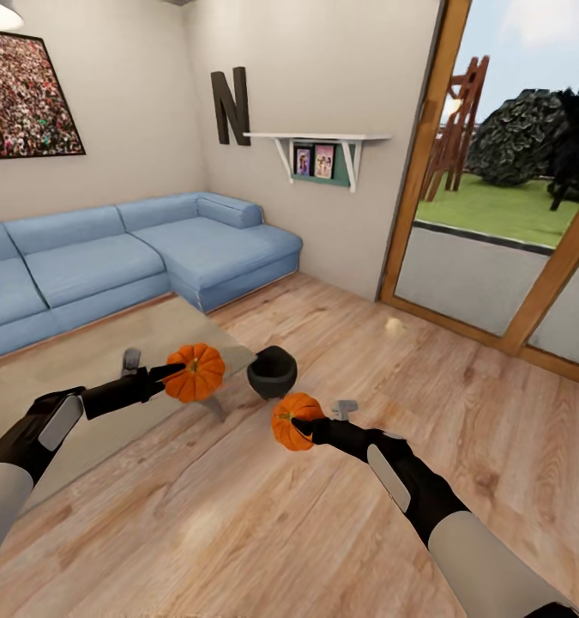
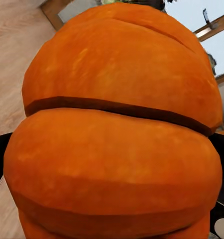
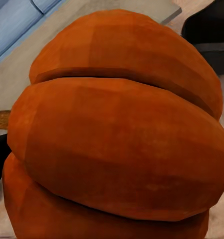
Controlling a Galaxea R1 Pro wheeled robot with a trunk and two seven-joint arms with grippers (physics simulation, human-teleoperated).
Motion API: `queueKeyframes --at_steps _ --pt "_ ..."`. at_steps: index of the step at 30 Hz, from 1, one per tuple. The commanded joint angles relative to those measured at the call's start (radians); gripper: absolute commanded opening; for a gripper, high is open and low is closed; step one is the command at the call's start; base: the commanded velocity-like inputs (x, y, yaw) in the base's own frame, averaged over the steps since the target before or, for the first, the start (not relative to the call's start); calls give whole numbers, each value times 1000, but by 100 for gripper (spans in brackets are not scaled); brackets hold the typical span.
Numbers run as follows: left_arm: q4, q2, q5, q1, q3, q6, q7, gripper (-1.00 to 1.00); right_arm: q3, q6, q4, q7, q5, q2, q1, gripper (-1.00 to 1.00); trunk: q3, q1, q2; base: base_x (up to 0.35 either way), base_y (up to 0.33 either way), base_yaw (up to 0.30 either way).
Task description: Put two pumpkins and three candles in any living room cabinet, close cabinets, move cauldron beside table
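One orange pumpkin (image 1: 196,372) is gripped by the left gripper (image 1: 176,371) and held in the air over the corner of the low glass-topped table (image 1: 83,360), while a second pumpkin (image 1: 295,421) is clamped in the right gripper (image 1: 304,424) above the wooden floor (image 1: 340,515). The black cauldron (image 1: 272,371) is seen on the floor just beside the table's corner, between the two pumpkins. Behind the table a blue sofa (image 1: 135,257) is set against the wall.

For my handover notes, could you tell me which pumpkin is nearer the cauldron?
The pumpkin in the right end effector, just below the cauldron; the left one sits slightly farther.
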Motion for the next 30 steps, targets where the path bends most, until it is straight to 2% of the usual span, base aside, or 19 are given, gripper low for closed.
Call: queueKeyframes --at_steps 1,8,30 --pt "0 0 5 0 1 3 -1 -100 0 0 0 -1 -3 0 0 -100 3 -4 7 0 0 289" --pt "0 -1 5 0 1 2 -1 -100 0 0 0 -1 -3 0 0 -100 25 -31 56 0 0 289" --pt "-2 -1 6 0 0 -2 -1 -100 0 -1 3 -4 -1 2 0 -100 31 -31 56 0 0 280"
